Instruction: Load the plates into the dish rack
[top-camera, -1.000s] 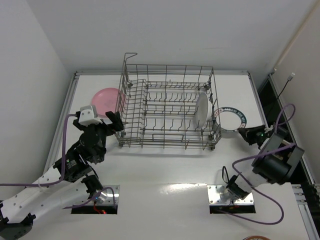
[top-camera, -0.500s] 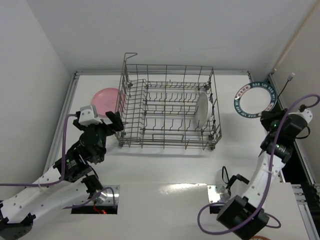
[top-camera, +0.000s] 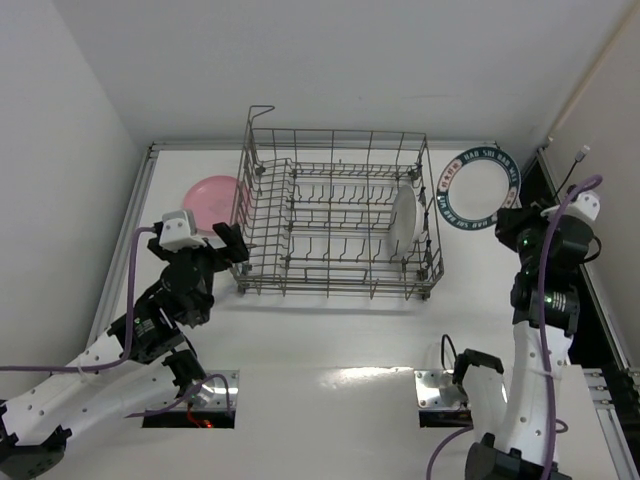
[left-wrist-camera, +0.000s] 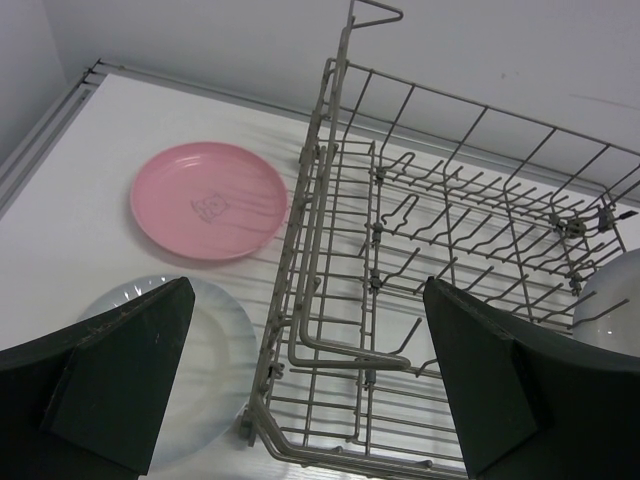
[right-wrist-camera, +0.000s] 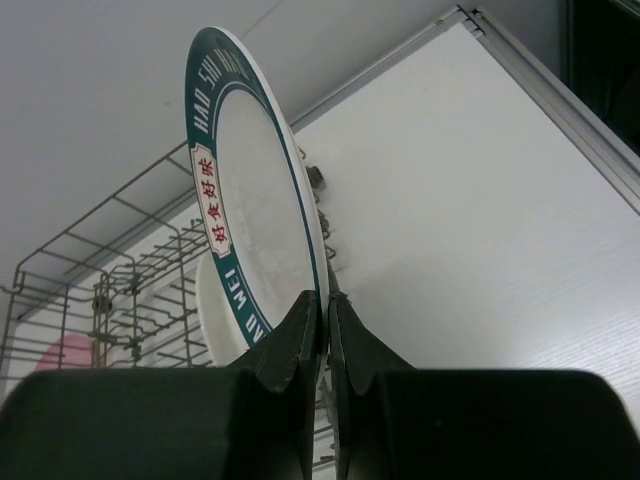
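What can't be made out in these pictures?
Top view: the pale plate by the dish rack lies mostly hidden under the left pincer.
Left wrist view: the racked white plate is cut by the edge and a finger.
Right wrist view: the pink plate is mostly behind the right pincer.

White table (top-camera: 340, 330); plain pale walls (top-camera: 330, 60) around

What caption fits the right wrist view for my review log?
Right end effector pinches the patterned-rim plate upright by its edge, dish rack behind.
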